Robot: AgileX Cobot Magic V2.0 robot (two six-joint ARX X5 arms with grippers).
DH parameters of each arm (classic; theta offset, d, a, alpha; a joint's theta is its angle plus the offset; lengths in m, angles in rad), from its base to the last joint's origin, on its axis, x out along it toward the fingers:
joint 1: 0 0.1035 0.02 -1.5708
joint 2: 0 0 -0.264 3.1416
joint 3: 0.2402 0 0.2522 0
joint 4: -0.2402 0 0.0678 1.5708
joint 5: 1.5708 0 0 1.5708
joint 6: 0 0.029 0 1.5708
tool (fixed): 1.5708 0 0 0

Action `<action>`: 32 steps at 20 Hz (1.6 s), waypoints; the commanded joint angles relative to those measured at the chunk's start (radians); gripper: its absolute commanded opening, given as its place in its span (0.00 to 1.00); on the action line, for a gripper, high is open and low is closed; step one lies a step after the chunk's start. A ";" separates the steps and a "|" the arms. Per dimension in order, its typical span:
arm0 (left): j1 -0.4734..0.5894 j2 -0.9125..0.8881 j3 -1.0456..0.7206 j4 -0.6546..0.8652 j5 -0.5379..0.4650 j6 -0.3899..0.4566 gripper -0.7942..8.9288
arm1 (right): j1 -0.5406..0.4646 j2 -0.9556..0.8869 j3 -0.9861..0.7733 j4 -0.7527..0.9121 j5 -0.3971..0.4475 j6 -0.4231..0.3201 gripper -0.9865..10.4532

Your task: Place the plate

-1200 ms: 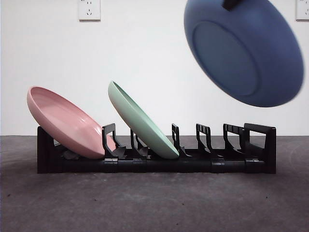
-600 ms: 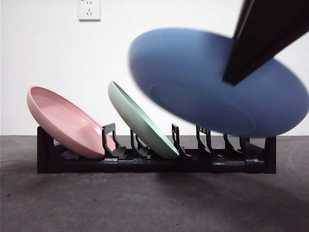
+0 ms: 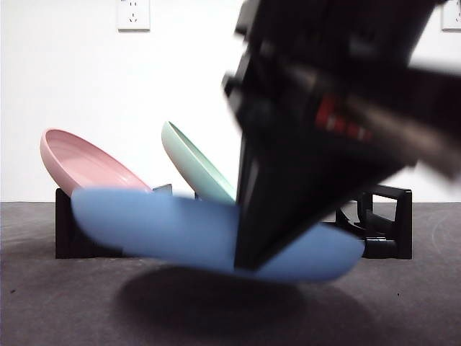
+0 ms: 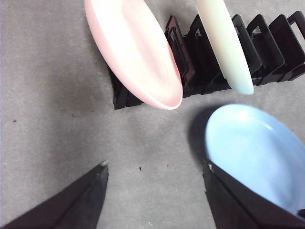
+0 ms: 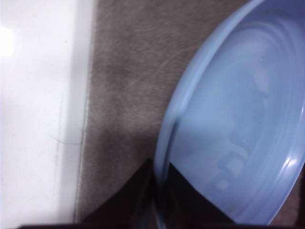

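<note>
While the right gripper (image 5: 159, 200) has its jaws clamped on the rim of the blue plate (image 3: 180, 231), that plate hangs nearly flat just above the grey table (image 3: 57, 303), in front of the black rack (image 3: 392, 220). Pink plate (image 3: 79, 162) and green plate (image 3: 198, 169) lean in the rack's slots. Left gripper (image 4: 155, 188) hangs spread wide, holding nothing, high over the table.
</note>
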 commanded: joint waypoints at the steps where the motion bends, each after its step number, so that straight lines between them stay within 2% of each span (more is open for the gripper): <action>1: -0.002 0.005 0.018 0.006 0.005 0.005 0.40 | 0.013 0.055 0.008 0.013 0.002 -0.011 0.10; 6: -0.002 0.005 0.018 0.006 0.005 0.006 0.40 | 0.012 0.124 0.008 0.012 -0.015 0.005 0.11; 10: -0.002 0.005 0.018 0.005 0.005 0.006 0.40 | 0.013 0.130 0.009 0.011 -0.021 0.111 0.29; 15: -0.002 0.005 0.018 0.004 0.005 -0.001 0.40 | -0.014 0.077 0.075 -0.129 -0.007 0.307 0.33; 16: -0.002 0.005 0.018 0.005 0.005 -0.022 0.40 | -0.026 0.053 0.090 -0.166 -0.007 0.342 0.33; 19: -0.002 0.015 0.023 0.005 0.005 -0.140 0.42 | -0.080 -0.040 0.170 -0.349 -0.023 0.544 0.33; 20: -0.002 0.027 0.032 0.005 0.005 -0.167 0.44 | -0.095 -0.068 0.196 -0.394 -0.022 0.587 0.33; 23: -0.002 0.114 0.097 0.011 0.000 -0.178 0.44 | -0.135 -0.153 0.291 -0.486 -0.022 0.681 0.33; 27: -0.002 0.327 0.255 0.003 -0.115 -0.179 0.44 | -0.156 -0.216 0.423 -0.523 -0.022 0.760 0.33; 32: -0.002 0.623 0.465 0.006 -0.127 -0.178 0.44 | -0.157 -0.225 0.534 -0.536 -0.021 0.774 0.33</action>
